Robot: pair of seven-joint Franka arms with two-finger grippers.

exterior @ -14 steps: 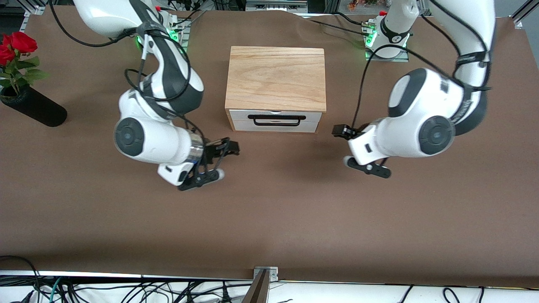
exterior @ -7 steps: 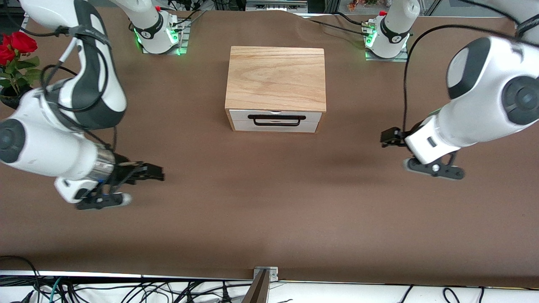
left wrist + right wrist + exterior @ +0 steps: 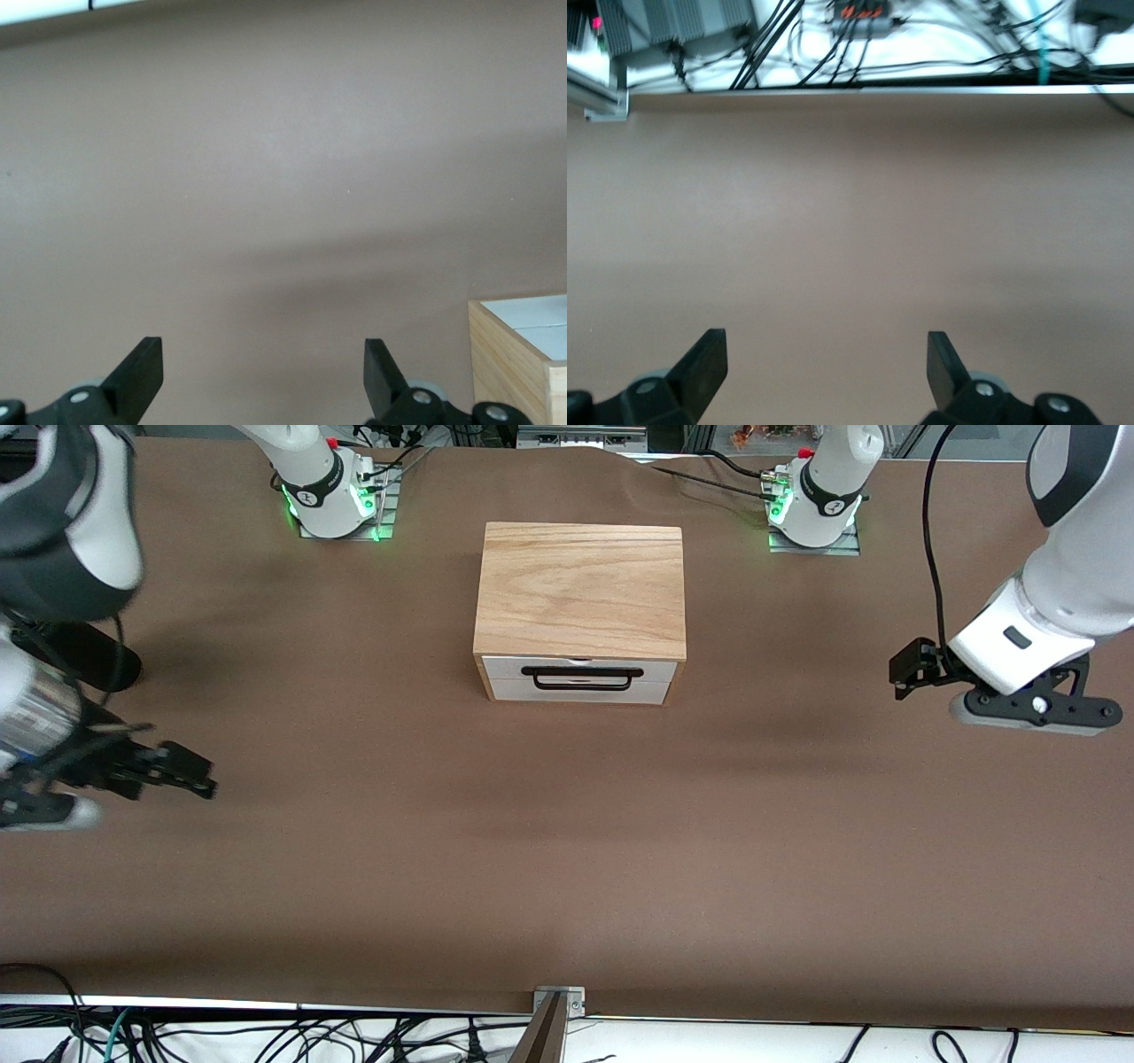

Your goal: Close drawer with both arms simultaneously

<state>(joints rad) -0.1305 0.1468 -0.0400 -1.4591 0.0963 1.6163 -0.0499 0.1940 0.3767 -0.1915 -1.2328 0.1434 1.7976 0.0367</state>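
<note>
Front view: the drawer (image 3: 576, 679) sits flush in its oak box (image 3: 580, 589) at the middle of the surface (image 3: 567, 850), white panel and black wire handle (image 3: 581, 677) facing the front camera. By my judgement the closing is done and both arms are in retreat; nothing further seems called for beyond parking clear. The left gripper (image 3: 905, 669) hangs over bare surface toward the left arm's end, well apart from the box. The right gripper (image 3: 182, 772) hangs over bare surface toward the right arm's end, likewise well apart. Near it a black vase (image 3: 89, 657) shows, partly hidden by the arm. Green-lit bases stand along the top edge; cables lie off the edge nearest the camera.

Left wrist view: the fingers (image 3: 142, 372) are spread wide, grasping nothing. Brown surface fills the picture; a corner of the box with a slice of white panel (image 3: 523, 359) is at the edge.

Right wrist view: the fingers (image 3: 704, 359) are released, wide apart, empty. Below them is bare surface, ending in a metal rail (image 3: 859, 88) with a tangle of cables and grey equipment (image 3: 673, 31).
</note>
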